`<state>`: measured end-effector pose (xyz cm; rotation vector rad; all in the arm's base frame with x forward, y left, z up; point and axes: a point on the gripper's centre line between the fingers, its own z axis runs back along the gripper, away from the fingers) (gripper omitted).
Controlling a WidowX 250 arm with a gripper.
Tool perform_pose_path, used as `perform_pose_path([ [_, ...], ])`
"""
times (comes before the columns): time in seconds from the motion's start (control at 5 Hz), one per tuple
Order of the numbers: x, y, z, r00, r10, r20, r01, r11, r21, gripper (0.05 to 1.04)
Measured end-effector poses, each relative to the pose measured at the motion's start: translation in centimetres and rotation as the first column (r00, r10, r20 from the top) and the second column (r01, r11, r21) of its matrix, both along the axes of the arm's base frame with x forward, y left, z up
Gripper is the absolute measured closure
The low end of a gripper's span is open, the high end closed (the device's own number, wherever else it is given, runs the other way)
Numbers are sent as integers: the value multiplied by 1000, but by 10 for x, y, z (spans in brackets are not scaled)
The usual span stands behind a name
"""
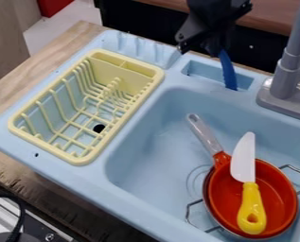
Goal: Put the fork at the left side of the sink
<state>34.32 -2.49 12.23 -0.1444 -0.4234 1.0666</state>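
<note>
Fork (228,71) grasped by the gripper's (206,46) jaws, near the recess (199,70) behind the basin (145,146). Yellow rack (21,133) occupies the drainboard; red pan (283,198), knife (243,158) atop, sits in the basin.

The fixed camera looks down at a steep slant on the light blue toy sink (153,146), facing the gray faucet's (283,78) side. It is near enough that the frame crops the sink but holds the yellow dish rack (121,71) whole.

Sink (136,165): smooth plastic | faucet (286,80): matt plastic-like | counter (48,49): wood
</note>
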Motion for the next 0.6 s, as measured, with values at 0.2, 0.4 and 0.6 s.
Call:
perform_pose_path([
  [0.2, -25, 13, 19, 1000, -25, 0, 25, 1000, 19, 979],
  [0.4, -35, 23, 36, 999, -32, 22, 31, 999, 40, 993],
  [0.6, -46, 25, 45, 998, -68, -2, 68, 997, 31, 994],
])
